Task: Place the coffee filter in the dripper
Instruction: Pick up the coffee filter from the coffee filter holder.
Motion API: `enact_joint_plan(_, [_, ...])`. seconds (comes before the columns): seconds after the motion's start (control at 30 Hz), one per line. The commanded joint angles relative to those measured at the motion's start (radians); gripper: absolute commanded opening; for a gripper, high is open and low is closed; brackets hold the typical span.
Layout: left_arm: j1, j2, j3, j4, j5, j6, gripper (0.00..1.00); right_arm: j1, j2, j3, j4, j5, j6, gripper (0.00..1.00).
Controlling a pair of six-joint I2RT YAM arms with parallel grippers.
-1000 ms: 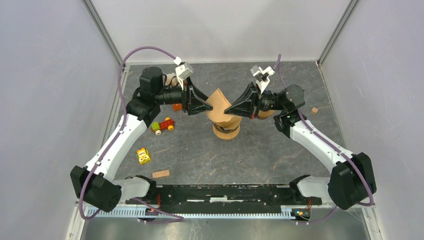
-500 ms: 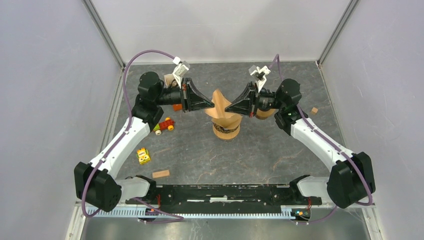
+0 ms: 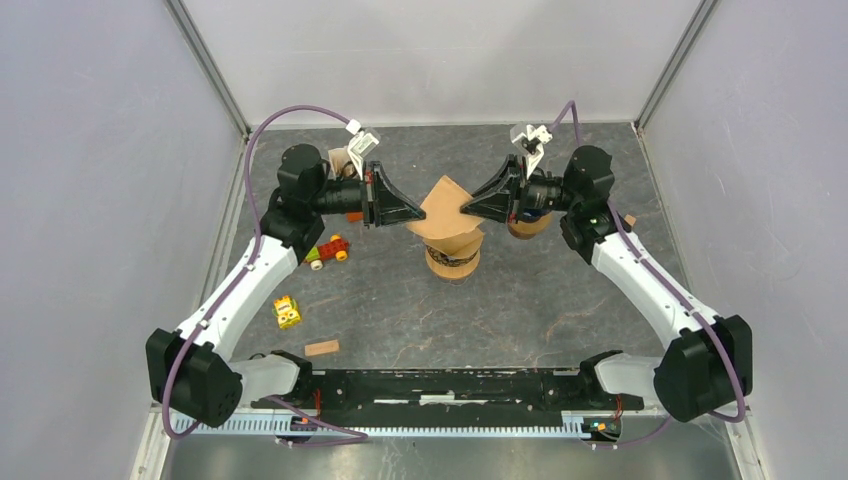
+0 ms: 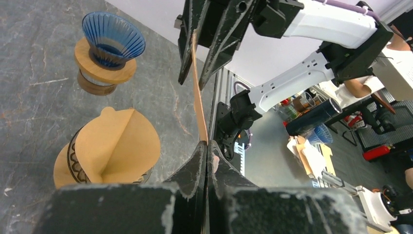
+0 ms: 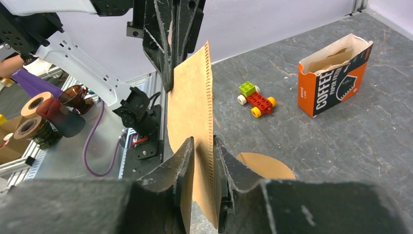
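1. Worktop (image 3: 560, 300) — grey and mottled.
2. Left pincer (image 3: 408, 215) is clenched on one edge of the coffee filter (image 3: 440, 203), which is held in the air above the worktop's middle.
3. Right pincer (image 3: 464, 209) straddles the opposite edge; whether it pinches, I cannot tell.
4. Wood-based holder (image 3: 452, 262), directly below, carries another filter (image 4: 119, 141).
5. Blue dripper (image 4: 113, 34) — right of the middle, toward the far edge.

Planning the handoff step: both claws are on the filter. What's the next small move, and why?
Probably close the right claw: it must pinch the flat filter before the left claw lets go, and the empty blue dripper stands nearer the right claw.
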Motion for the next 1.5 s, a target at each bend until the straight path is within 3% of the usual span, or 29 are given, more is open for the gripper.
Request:
enact_joint_plan(0.0, [0.004,-0.017,0.043,-0.046,-0.069,0.028,0.02,-0.003,-0.033,0.069,-0.082,0.011,-0.120,0.29])
enact_joint_plan(0.1, [0.004,0.003,0.047,-0.031,-0.135,-0.059,0.02,-0.003,-0.035,0.141,-0.267,0.059,-0.297,0.39])
enact_joint_plan(0.23, [0.005,0.037,0.057,0.047,-0.168,-0.285,0.02,-0.002,-0.041,0.321,-0.621,0.238,-0.700,0.59])
enact_joint_plan(0.43, [0.005,0.094,0.015,0.277,-0.209,-0.719,0.02,0.026,-0.104,0.383,-0.805,0.466,-1.045,0.77])
enact_joint_plan(0.53, [0.004,0.116,0.005,0.335,-0.231,-0.874,0.02,0.132,-0.141,0.324,-0.825,0.603,-1.130,0.81])
enact_joint_plan(0.77, [0.004,0.130,0.004,0.356,-0.266,-1.009,0.02,0.191,-0.162,0.275,-0.833,0.608,-1.141,0.86])
enact_joint_plan(1.1, [0.004,0.127,-0.003,0.350,-0.278,-1.045,0.02,0.284,-0.119,0.272,-0.798,0.752,-1.156,0.84])
enact_joint_plan(1.3, [0.004,0.119,-0.029,0.350,-0.278,-1.053,0.02,0.333,-0.052,0.326,-0.784,0.818,-1.155,0.71])
enact_joint_plan(1.47, [0.004,0.117,-0.045,0.351,-0.281,-1.059,0.02,0.356,-0.026,0.353,-0.764,0.879,-1.142,0.50])
